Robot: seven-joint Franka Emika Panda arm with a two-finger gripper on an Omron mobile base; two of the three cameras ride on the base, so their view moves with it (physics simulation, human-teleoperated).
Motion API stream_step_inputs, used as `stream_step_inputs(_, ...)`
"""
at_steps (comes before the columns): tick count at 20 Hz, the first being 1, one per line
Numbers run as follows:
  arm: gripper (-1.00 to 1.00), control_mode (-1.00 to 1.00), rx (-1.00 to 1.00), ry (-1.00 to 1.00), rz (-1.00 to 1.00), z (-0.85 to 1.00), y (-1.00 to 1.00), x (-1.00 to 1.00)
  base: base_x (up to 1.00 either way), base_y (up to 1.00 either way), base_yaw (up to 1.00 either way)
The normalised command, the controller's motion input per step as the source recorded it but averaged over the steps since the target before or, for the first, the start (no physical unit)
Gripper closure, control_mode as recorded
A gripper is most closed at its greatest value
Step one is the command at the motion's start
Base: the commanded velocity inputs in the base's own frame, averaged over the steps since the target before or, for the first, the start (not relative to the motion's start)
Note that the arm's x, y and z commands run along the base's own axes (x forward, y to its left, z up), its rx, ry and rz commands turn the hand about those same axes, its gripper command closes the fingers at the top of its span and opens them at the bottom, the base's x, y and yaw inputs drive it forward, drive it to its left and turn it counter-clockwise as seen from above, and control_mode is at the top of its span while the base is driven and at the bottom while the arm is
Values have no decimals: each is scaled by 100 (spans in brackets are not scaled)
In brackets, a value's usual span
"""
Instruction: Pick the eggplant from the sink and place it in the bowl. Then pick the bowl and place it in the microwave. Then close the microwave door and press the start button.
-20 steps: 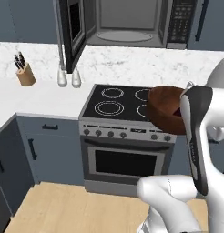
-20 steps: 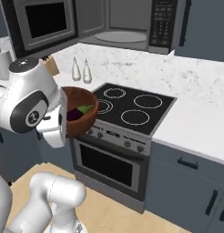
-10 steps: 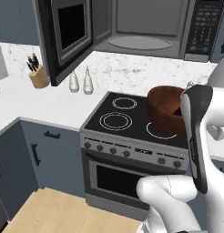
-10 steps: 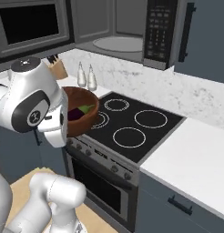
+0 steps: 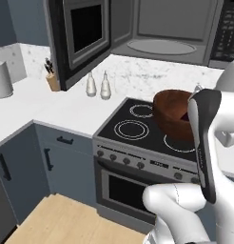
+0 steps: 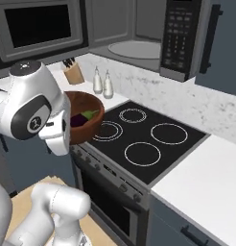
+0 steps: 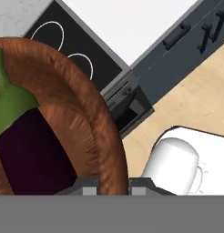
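Above the floor in front of the stove, the pincer (image 7: 113,185) holds the wooden bowl (image 6: 81,122) by its rim: in the hand view the brown wall passes between the two finger tips, jaws narrowed onto it, one tip inside and one outside. Bowl is carried off the surface, mouth up and roughly level, presumably so its load does not roll out on the way up. Eggplant (image 7: 22,141) lies inside the bowl, just beside the inner finger tip, resting low against the wall. Its long axis runs along the curve of the bowl wall; green stem cap points away from the pincer, dark purple body toward it. In the right base view it shows as a dark shape with a green end near the bowl's far side. Microwave (image 5: 161,33) sits higher than the pincer and beyond it, door (image 5: 81,38) swung wide, turntable (image 5: 161,46) bare. Judgement: first step done, bowl transfer under way; the lift into the cavity remains, then door and start button.
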Motion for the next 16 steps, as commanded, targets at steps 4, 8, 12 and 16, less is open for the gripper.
stream_step_inputs(4, 100, 100, 0, 0, 0, 0, 0, 0, 74, 0, 12)
stream_step_inputs(8, 100, 100, 0, 0, 0, 0, 0, 0, 54, -2, 10)
stream_step_inputs(12, 100, 100, 0, 0, 0, 0, 0, 0, 70, 0, 5)
stream_step_inputs(16, 100, 100, 0, 0, 0, 0, 0, 0, 48, 0, 1)
